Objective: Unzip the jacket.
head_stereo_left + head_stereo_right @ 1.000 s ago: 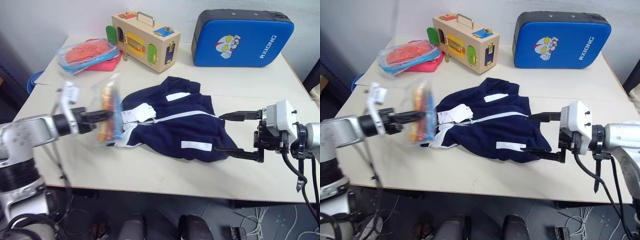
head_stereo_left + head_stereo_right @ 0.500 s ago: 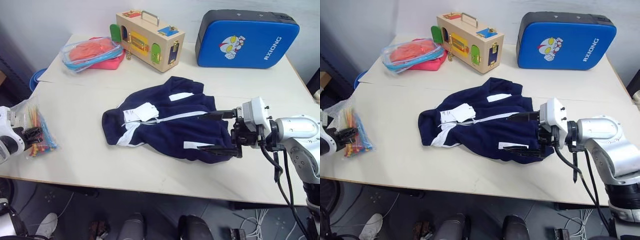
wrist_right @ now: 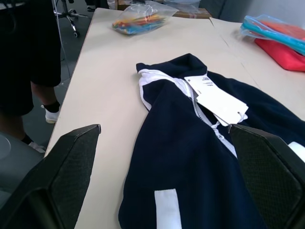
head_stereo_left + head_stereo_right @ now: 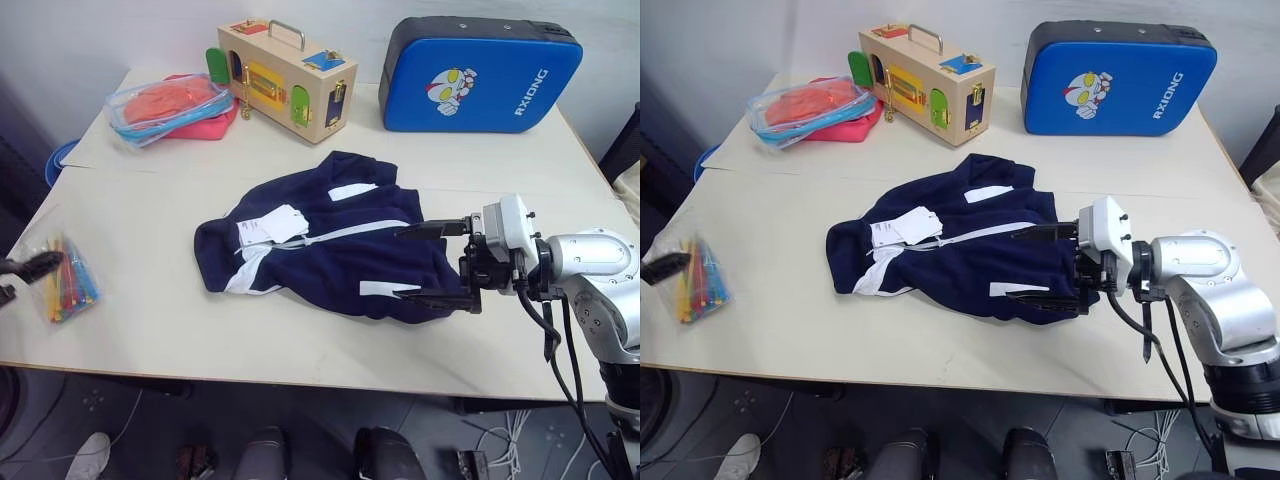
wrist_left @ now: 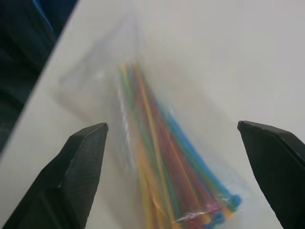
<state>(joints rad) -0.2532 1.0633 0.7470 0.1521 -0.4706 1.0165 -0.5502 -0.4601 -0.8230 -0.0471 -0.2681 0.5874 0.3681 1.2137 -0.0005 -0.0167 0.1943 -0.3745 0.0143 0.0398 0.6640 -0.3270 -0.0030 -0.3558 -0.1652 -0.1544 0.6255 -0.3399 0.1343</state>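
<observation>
The dark navy jacket [image 4: 330, 250] lies crumpled in the middle of the table. Its white zipper [image 4: 350, 233] runs across it, zipped, and white paper tags [image 4: 272, 225] lie near the collar. My right gripper [image 4: 402, 262] is open and points left over the jacket's right side, one finger on either side of the zipper line. In the right wrist view the jacket [image 3: 190, 157] and the tags [image 3: 217, 100] lie between its fingers [image 3: 71, 167]. At the table's left edge my left gripper [image 5: 171, 125] is open over a clear bag of coloured ties [image 5: 162, 167].
The bag of ties [image 4: 62, 280] lies at the table's left edge. At the back stand a wooden latch box [image 4: 285, 80], a blue padded cartoon case [image 4: 480, 75] and a clear pouch of red-orange cloth [image 4: 170, 103]. A person's leg [image 3: 24, 62] stands beside the table.
My left gripper carried the bag of ties from the jacket's collar to the table's left edge, opened and let it go. The right gripper moved in over the jacket's right side.
</observation>
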